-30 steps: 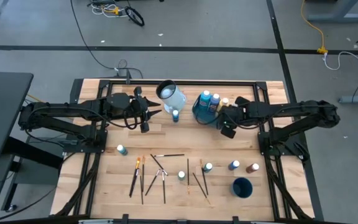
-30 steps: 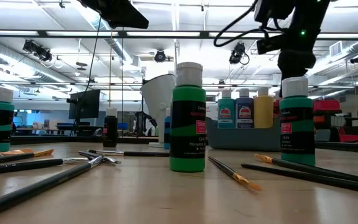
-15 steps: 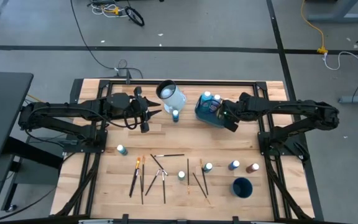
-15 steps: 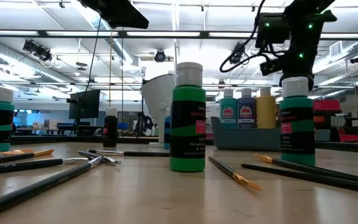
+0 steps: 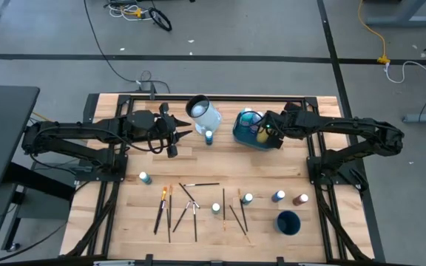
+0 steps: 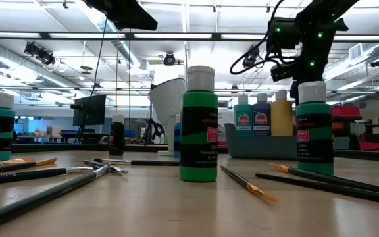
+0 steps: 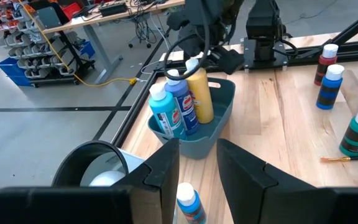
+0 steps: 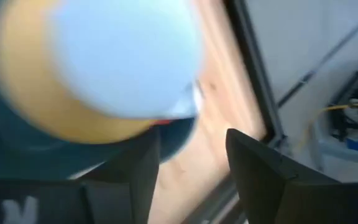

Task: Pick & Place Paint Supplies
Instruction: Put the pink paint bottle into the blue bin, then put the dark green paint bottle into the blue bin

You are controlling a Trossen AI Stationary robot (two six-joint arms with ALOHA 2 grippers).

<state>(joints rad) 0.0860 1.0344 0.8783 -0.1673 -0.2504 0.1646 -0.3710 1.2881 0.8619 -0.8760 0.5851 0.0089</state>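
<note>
With its fingers spread above the yellow bottle (image 7: 201,93) in the tub (image 5: 251,135), the right gripper (image 5: 266,130) could topple neighbouring bottles at nine o'clock.

Overhead camera looks straight down on the whole table (image 5: 198,159). Table-level camera faces across it. Both wrist cameras sit close, sharing the tub (image 7: 219,121) with the others.

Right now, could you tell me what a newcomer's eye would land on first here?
Probably the right gripper, fingers open, over the teal tub holding upright paint bottles at the table's far side. Next, the loose paintbrushes and bottles along the near edge; the left gripper waits beside the white jug.
</note>
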